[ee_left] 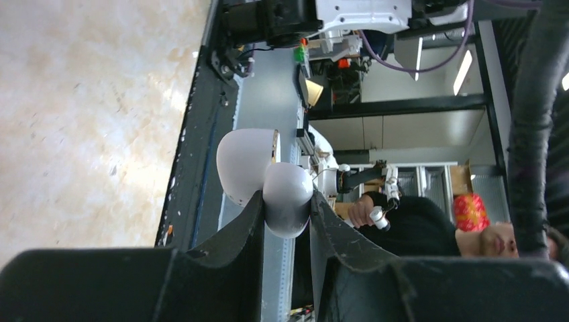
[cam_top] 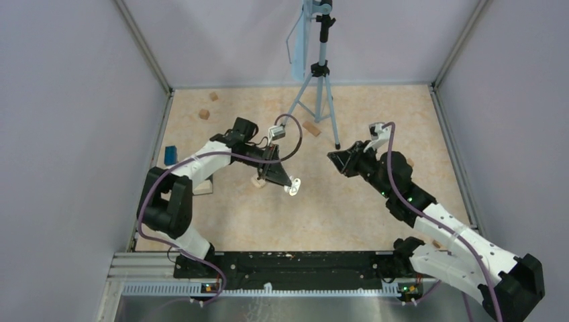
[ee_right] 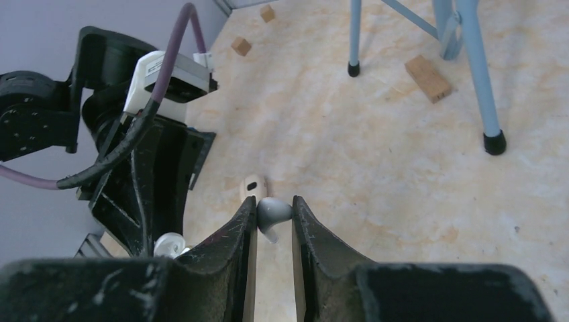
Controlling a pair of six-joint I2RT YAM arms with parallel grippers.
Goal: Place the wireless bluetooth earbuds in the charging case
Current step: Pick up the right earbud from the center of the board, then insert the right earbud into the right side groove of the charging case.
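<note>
My left gripper (cam_top: 285, 182) hangs over the middle of the table, shut on the white charging case (cam_top: 293, 188). In the left wrist view the left gripper (ee_left: 286, 201) clamps the case's open lid (ee_left: 287, 194), with the rounded body (ee_left: 243, 164) standing off to the left. My right gripper (cam_top: 333, 157) is a short way to the right of the case, above the table. In the right wrist view the right gripper (ee_right: 274, 206) is shut on one small white earbud (ee_right: 272, 213), its stem pointing down. The case (ee_right: 168, 245) shows at lower left under the left gripper.
A small pale rounded object with a dark slot (ee_right: 251, 187) lies on the table just beyond the right fingertips. A light blue tripod (cam_top: 321, 87) stands at the back. Tan wooden blocks (cam_top: 204, 114) (cam_top: 311, 127) and a blue item (cam_top: 170, 155) lie scattered; walls enclose three sides.
</note>
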